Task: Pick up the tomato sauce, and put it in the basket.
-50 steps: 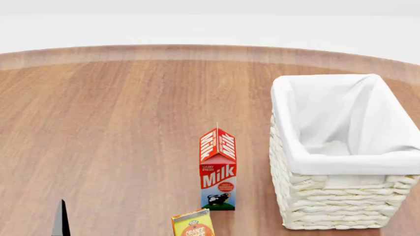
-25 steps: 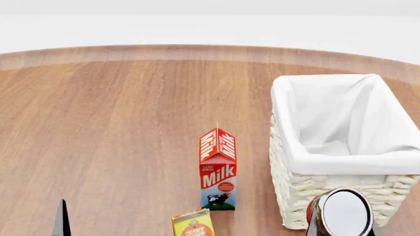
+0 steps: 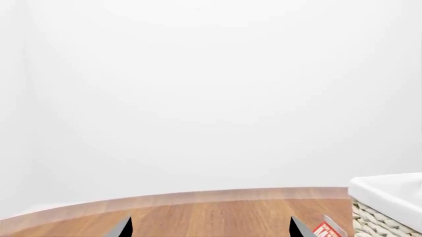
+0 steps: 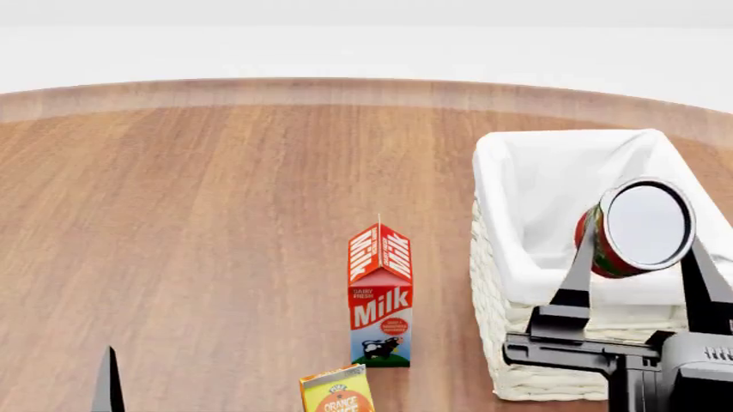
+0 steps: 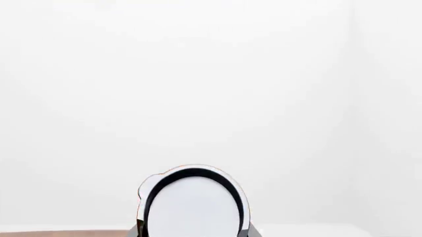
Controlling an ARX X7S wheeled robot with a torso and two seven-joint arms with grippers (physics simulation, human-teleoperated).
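Pinching the tomato sauce (image 4: 633,228) between its two dark fingers, the right pincer (image 4: 637,257) holds the can tipped so that its silvery end faces the head camera, with red label and a trace of green showing along the left edge. From the head view the can sits in front of the near part of the basket (image 4: 550,360), over its white cloth liner, raised clear of the worktop (image 4: 206,223). The right wrist view gives only the can's pale round end (image 5: 192,207) between the finger bases against a white backdrop, with nothing of what lies beneath it. The left pincer (image 3: 209,228) shows in its own wrist view as two dark tips spread well apart and gripping nothing; the head view catches just one dark tip at the lower left. A milk carton (image 4: 380,296) stands upright just left of the basket, with an orange juice carton (image 4: 336,390) nearer the robot.
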